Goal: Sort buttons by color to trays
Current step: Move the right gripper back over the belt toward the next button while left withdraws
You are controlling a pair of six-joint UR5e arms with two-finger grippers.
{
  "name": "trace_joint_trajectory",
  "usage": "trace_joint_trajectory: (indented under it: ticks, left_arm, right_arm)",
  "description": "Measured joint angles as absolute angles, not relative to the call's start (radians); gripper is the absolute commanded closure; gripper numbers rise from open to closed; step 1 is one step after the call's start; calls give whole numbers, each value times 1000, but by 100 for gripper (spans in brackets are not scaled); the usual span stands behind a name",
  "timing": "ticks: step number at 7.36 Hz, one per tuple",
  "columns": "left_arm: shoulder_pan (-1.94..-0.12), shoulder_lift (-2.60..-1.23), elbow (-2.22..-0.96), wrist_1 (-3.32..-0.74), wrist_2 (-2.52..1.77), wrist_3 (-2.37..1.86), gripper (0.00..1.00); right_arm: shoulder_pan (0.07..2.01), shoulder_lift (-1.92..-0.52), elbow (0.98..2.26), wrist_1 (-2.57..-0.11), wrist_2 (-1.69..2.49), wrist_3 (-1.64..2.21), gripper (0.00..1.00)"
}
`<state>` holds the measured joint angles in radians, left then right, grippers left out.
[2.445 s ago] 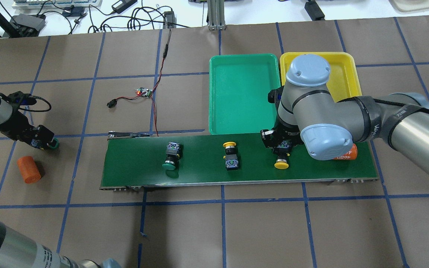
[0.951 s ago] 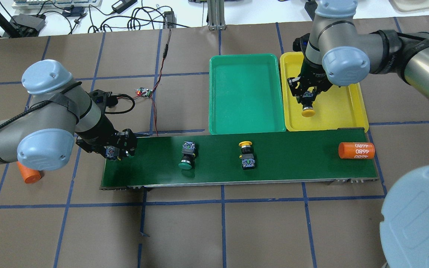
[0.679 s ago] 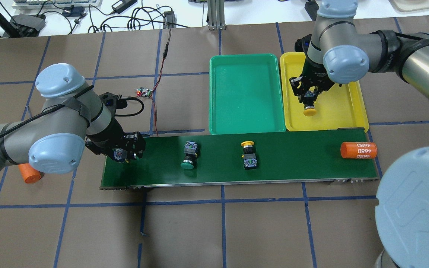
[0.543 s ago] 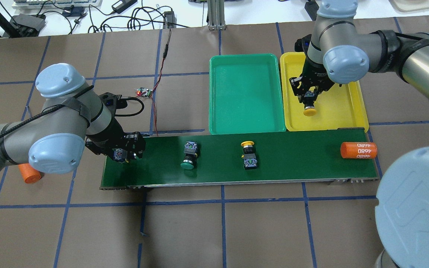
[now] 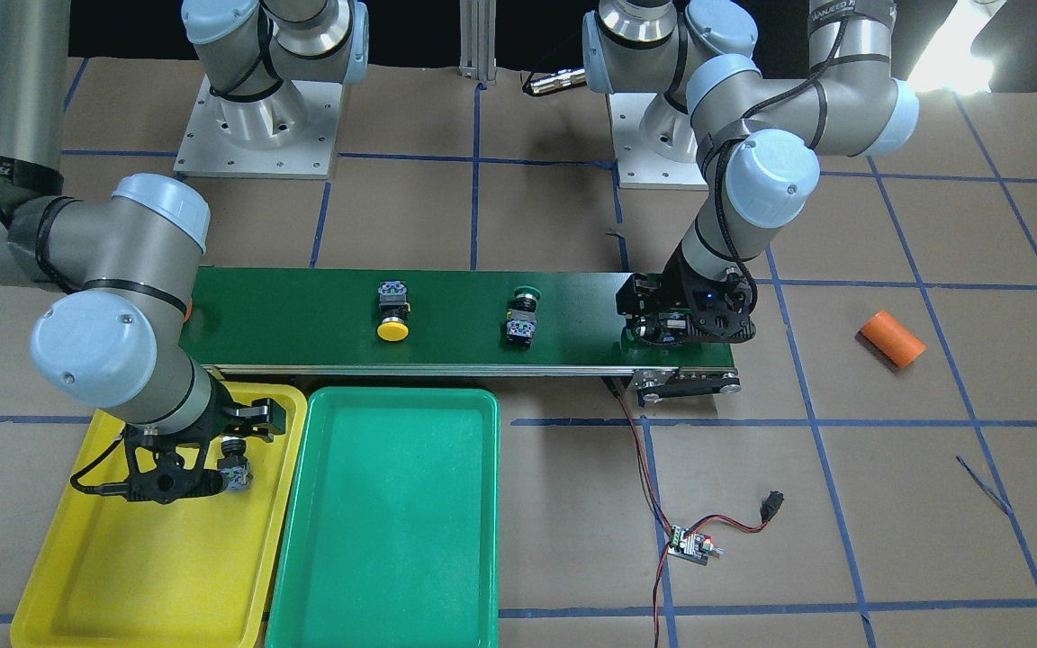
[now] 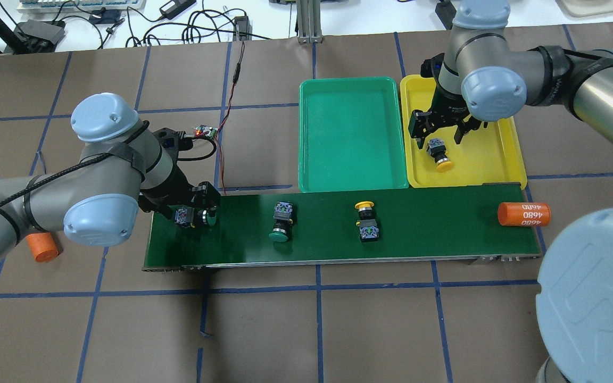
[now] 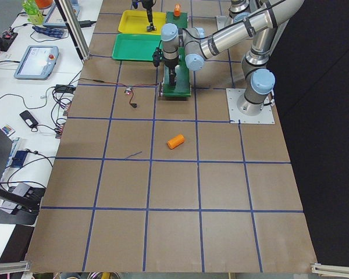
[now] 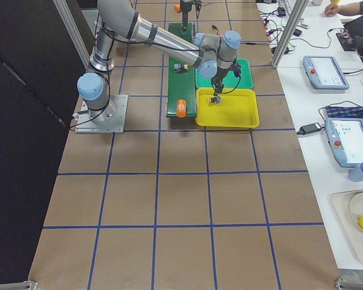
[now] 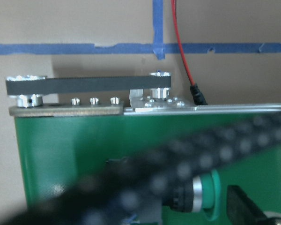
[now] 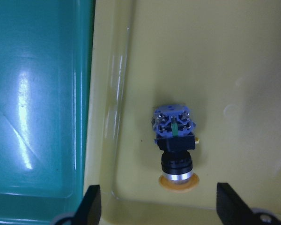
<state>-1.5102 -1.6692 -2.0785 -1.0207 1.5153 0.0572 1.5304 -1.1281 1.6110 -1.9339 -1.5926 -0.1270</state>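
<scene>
Left gripper [image 6: 193,217] is closed around a green-capped button [image 6: 208,216] at the left end of the conveyor belt [image 6: 445,236]. A second green button [image 6: 281,223] and a yellow button [image 6: 366,219] lie on the belt, apart. Green tray [image 6: 351,133] holds nothing. Right gripper [image 6: 441,134] hangs over the yellow tray [image 6: 498,154], jaws spread wide, gripping nothing; a yellow button [image 6: 439,155] lies in that tray beneath it.

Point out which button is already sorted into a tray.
The yellow button lying in the yellow tray, under the open right claw. Two others lie on the belt; the left claw holds a green one.
</scene>
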Motion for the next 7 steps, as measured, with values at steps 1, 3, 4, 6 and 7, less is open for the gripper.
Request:
trace_joint_trajectory:
  ticks: [1, 3, 4, 6, 7]
  left_arm:
    - [-1490, -1658, -2069, -1023, 1517, 59, 0]
    - [-1381, -1647, -2023, -1060, 1530, 88, 0]
    - [-1304, -1646, -2003, -1089, 1541, 162, 0]
    - [-1126, -1668, -1982, -1107, 1551, 397, 0]
    - [-1035, -1697, -1972, -1102, 1551, 477, 0]
  right_arm:
    - [1542, -1156, 1622, -1908, -1581, -113, 12]
    - [1581, -1227, 1667, -1877, -1565, -54, 13]
    - [1612, -1265, 1702, -1875, -1563, -17, 14]
    - [1680, -1324, 1762, -1877, -1561, 61, 15]
    - [1703, -1341, 1789, -1881, -1561, 84, 16]
